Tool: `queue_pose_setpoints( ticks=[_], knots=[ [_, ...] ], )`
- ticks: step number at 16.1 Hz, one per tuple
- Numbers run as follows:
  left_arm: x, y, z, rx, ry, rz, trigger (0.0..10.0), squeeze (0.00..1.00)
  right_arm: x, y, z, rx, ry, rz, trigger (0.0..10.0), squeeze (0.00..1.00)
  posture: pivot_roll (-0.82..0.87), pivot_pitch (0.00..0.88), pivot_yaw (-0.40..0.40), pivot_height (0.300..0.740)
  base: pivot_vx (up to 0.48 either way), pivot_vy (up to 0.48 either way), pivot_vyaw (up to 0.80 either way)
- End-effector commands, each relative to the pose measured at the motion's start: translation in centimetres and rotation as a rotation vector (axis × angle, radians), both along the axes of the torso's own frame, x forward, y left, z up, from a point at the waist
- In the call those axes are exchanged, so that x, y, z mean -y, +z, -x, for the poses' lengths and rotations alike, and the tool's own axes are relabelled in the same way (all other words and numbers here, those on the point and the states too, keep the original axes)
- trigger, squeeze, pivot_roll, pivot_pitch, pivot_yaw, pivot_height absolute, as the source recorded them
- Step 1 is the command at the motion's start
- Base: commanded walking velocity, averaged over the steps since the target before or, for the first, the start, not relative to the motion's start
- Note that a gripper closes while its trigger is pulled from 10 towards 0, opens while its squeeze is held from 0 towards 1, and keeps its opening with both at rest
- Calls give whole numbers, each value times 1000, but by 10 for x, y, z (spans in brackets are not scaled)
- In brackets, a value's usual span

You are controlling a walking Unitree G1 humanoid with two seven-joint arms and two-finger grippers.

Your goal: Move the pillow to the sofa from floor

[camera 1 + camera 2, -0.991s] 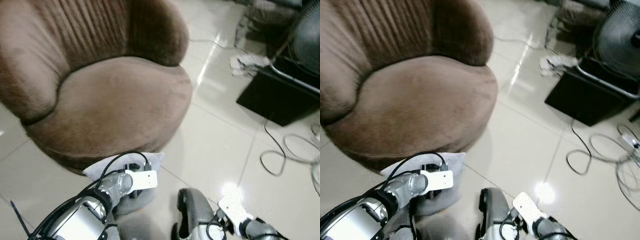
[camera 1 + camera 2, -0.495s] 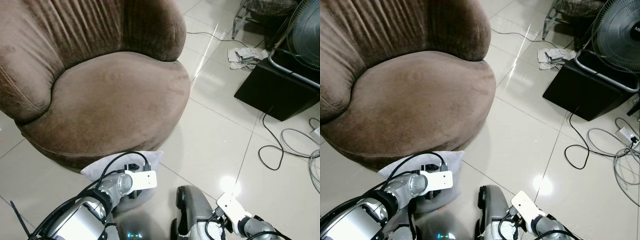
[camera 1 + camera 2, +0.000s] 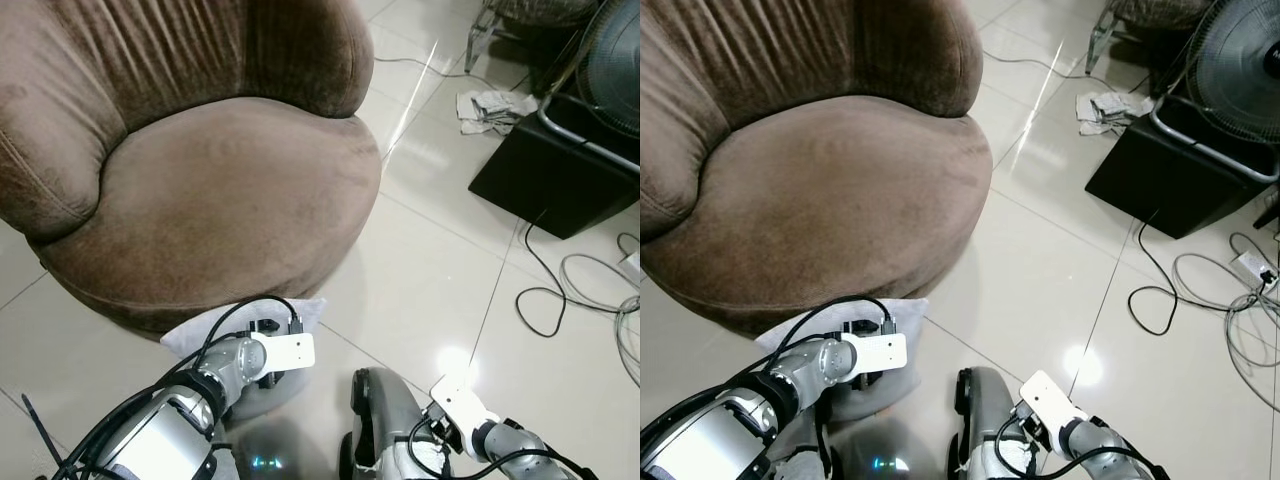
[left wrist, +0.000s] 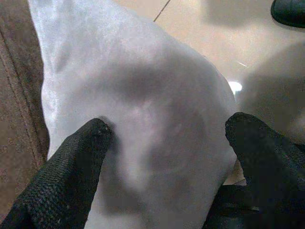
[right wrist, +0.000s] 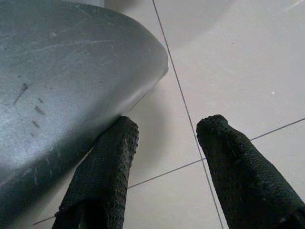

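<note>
The white pillow point(image 3: 205, 335) lies on the tiled floor point(image 3: 440, 290), touching the lower front edge of the big brown sofa point(image 3: 200, 180), which has a round seat and a ribbed back. The left gripper point(image 4: 167, 164) is low over the pillow, and in the left wrist view its two black fingers point(image 4: 81, 157) are spread wide with one on each side of a raised part of the white fabric; neither presses on the cloth, and no fabric is pinched up between them. The pillow is not lifted from the floor and still rests there. In the head views the silver left arm point(image 3: 170, 420) reaches forward and down to the pillow, with a white wrist block point(image 3: 285, 352) and a black cable point(image 3: 235, 315) in a loop above it. The right gripper point(image 5: 164, 167) hangs low near the floor, beside the grey rounded foot point(image 3: 980, 420) of the robot; its fingers point(image 5: 102, 171) are apart and hold nothing, with only floor tiles between them. To the right of the sofa, well apart from the pillow, there is a black box point(image 3: 1170, 185) with a fan point(image 3: 1240, 70) behind it, some crumpled paper point(image 3: 1105, 108) on the floor, and several loose cables point(image 3: 1200, 300) lying in curls on the tiles.
</note>
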State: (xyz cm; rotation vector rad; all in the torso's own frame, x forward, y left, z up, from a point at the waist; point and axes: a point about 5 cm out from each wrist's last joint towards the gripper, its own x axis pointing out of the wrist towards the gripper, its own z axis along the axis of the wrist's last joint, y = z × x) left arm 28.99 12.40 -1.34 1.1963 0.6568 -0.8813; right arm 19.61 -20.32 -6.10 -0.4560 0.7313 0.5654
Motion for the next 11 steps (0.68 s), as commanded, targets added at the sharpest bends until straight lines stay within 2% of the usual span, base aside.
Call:
queue_pose_setpoints(
  ticks=[1,11],
  knots=[
    [6,0,1,-14,-14,3,10000,0,6,-4,6,-42,-20,4,10000,0,-74,224,-167,598,0,0,0],
    [5,2,-1,-13,-12,2,10000,0,5,-3,4,-40,-20,2,10000,0,-78,226,-162,598,0,0,0]
  ],
)
